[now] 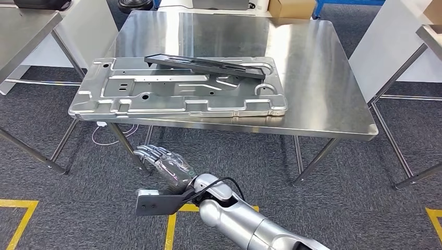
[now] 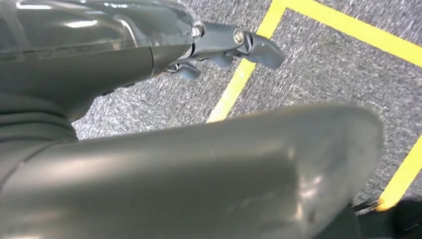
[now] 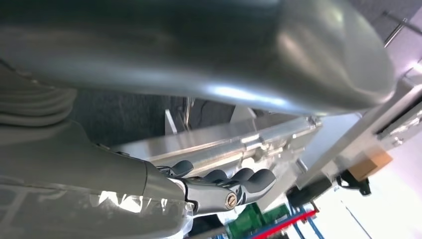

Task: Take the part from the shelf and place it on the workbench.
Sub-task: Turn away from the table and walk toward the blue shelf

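Observation:
A long dark part [image 1: 208, 66] lies on a large stamped silver panel [image 1: 156, 99], which rests on the steel workbench [image 1: 323, 78]; the panel's near left corner overhangs the front edge. My right hand [image 1: 159, 159] hangs low in front of the bench, below that edge, fingers spread and loosely bent, holding nothing. In the right wrist view the right hand [image 3: 219, 189] has the panel's edge [image 3: 239, 144] beyond it. My left hand [image 2: 224, 45] hangs over the grey carpet and holds nothing.
Another steel table [image 1: 21, 26] stands at the far left and another at the right. A cardboard box [image 1: 292, 8] sits behind the bench. Yellow tape [image 1: 21, 219] marks the carpet, and a white cable [image 1: 104, 135] lies under the bench.

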{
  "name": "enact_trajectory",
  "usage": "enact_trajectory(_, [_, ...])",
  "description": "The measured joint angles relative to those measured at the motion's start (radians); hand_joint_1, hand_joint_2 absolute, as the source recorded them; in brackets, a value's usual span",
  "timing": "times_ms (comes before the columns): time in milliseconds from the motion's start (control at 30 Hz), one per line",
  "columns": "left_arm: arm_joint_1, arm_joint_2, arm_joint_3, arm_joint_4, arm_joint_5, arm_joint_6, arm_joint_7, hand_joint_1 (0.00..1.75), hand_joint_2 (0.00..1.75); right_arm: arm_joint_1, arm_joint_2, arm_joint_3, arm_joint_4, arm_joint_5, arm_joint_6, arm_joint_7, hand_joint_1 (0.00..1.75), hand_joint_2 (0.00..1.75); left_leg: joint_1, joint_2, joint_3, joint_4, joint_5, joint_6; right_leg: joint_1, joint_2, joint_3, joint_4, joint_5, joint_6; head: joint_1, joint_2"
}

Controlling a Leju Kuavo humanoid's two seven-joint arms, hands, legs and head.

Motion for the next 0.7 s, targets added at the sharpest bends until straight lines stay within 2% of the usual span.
enact_trajectory(33, [0.0,0.0,0.0,0.0,0.0,0.0,0.0,0.0,0.0,0.0,0.004,0.0,0.009,-0.007,0.006,-0.002,0.0,0.0,-0.001,0.0,-0.005,0.0,0.007,-0.004,0.003,0.0,0.047,-0.071,0.007,-0.005,0.003,0.0])
enact_trajectory(67, [-0.001,-0.001,-0.001,0.0,0.0,-0.001,0.0,0.0,0.0,0.0,0.008,0.0,0.021,-0.014,0.009,-0.006,0.0,0.0,-0.002,0.0,-0.008,0.0,0.014,-0.009,0.007,0.0,0.079,-0.124,0.007,-0.009,0.004,0.0])
enact_trajectory(100, [-0.001,-0.001,-0.001,0.0,0.0,-0.001,-0.001,0.0,0.0,0.0,0.011,0.0,0.036,-0.021,0.01,-0.013,0.0,0.0,-0.002,0.001,-0.01,-0.001,0.021,-0.014,0.01,0.0,0.094,-0.151,0.001,-0.012,0.004,0.0])
enact_trajectory(167, [-0.001,-0.001,-0.002,0.0,0.002,-0.002,0.0,0.0,0.0,0.003,0.015,-0.001,0.076,-0.041,0.007,-0.027,0.0,0.0,0.0,0.0,-0.013,-0.005,0.033,-0.026,0.009,0.001,0.088,-0.161,0.01,-0.022,0.0,0.0])
enact_trajectory(200, [-0.001,-0.001,-0.003,0.0,0.002,-0.002,0.002,0.0,0.0,0.004,0.017,-0.001,0.101,-0.052,0.006,-0.032,0.0,0.0,0.001,0.0,-0.017,0.0,0.025,-0.031,0.006,0.0,0.082,-0.164,0.019,-0.028,-0.002,0.0])
enact_trajectory(233, [-0.001,-0.001,-0.005,0.0,0.003,-0.002,0.005,0.0,0.0,0.006,0.02,-0.002,0.127,-0.062,0.005,-0.036,0.0,0.0,0.001,-0.001,-0.025,0.02,0.001,-0.035,0.002,-0.001,0.074,-0.168,0.029,-0.035,-0.007,0.0])
enact_trajectory(267, [-0.001,0.0,-0.006,0.0,0.003,-0.002,0.008,0.0,0.0,0.008,0.023,-0.003,0.154,-0.07,0.003,-0.038,0.0,0.0,0.003,-0.002,-0.039,0.062,-0.04,-0.037,-0.002,-0.002,0.065,-0.17,0.039,-0.041,-0.013,0.0])
enact_trajectory(333, [0.0,-0.001,-0.01,0.0,0.004,-0.001,0.013,0.0,0.0,0.015,0.027,-0.004,0.207,-0.08,-0.003,-0.043,0.0,0.0,0.005,-0.003,-0.071,0.192,-0.129,-0.043,-0.001,-0.003,0.044,-0.169,0.056,-0.049,-0.027,0.0])
enact_trajectory(367, [0.0,0.0,-0.011,0.0,0.005,0.0,0.015,0.0,0.0,0.019,0.027,-0.005,0.233,-0.083,-0.005,-0.044,0.0,0.0,0.007,-0.003,-0.08,0.249,-0.151,-0.047,-0.001,-0.003,0.033,-0.168,0.064,-0.049,-0.032,0.0])
enact_trajectory(400, [0.0,0.0,-0.011,0.0,0.007,0.003,0.018,0.0,0.0,0.024,0.027,-0.008,0.258,-0.088,-0.008,-0.042,0.0,0.0,0.01,-0.003,-0.075,0.276,-0.151,-0.05,-0.002,-0.003,0.023,-0.167,0.072,-0.047,-0.035,0.0])
enact_trajectory(433, [0.0,0.0,-0.012,0.0,0.012,0.006,0.022,0.0,0.0,0.029,0.027,-0.011,0.282,-0.093,-0.011,-0.04,0.0,0.0,0.013,-0.003,-0.052,0.265,-0.132,-0.052,-0.003,-0.003,0.013,-0.165,0.079,-0.044,-0.039,0.0])
enact_trajectory(500, [-0.003,0.002,-0.011,-0.001,0.023,0.011,0.03,0.0,0.0,0.04,0.024,-0.02,0.326,-0.103,-0.018,-0.039,0.0,0.0,0.022,-0.003,0.037,0.145,-0.091,-0.061,-0.007,-0.003,-0.006,-0.155,0.088,-0.035,-0.046,0.0])
enact_trajectory(533, [-0.006,0.002,-0.011,-0.001,0.03,0.012,0.035,0.0,0.0,0.043,0.023,-0.025,0.343,-0.107,-0.018,-0.038,0.0,0.0,0.024,-0.005,0.082,0.075,-0.085,-0.065,-0.007,-0.003,-0.015,-0.147,0.091,-0.029,-0.05,0.0])
enact_trajectory(567, [-0.01,0.002,-0.011,-0.001,0.038,0.012,0.041,0.0,0.0,0.045,0.022,-0.029,0.358,-0.112,-0.018,-0.034,0.0,0.0,0.024,-0.008,0.11,0.026,-0.088,-0.067,-0.006,-0.003,-0.023,-0.141,0.095,-0.023,-0.052,0.0])
enact_trajectory(600, [-0.015,0.003,-0.009,-0.001,0.047,0.013,0.05,0.0,0.0,0.048,0.021,-0.035,0.375,-0.117,-0.019,-0.022,0.0,0.0,0.023,-0.011,0.121,0.001,-0.097,-0.066,-0.004,-0.003,-0.03,-0.138,0.101,-0.016,-0.053,0.0])
enact_trajectory(633, [-0.021,0.003,-0.007,-0.001,0.052,0.014,0.057,0.0,0.0,0.055,0.018,-0.042,0.394,-0.127,-0.026,-0.001,0.0,0.0,0.019,-0.014,0.119,-0.003,-0.097,-0.06,-0.003,-0.003,-0.033,-0.138,0.107,-0.009,-0.052,0.0])
enact_trajectory(700, [-0.027,-0.002,-0.003,-0.001,0.04,0.026,0.064,0.0,0.0,0.08,0.002,-0.066,0.436,-0.151,-0.061,0.049,0.0,0.0,0.017,-0.014,0.105,-0.001,-0.087,-0.038,-0.005,-0.004,-0.039,-0.134,0.104,0.005,-0.047,0.0])
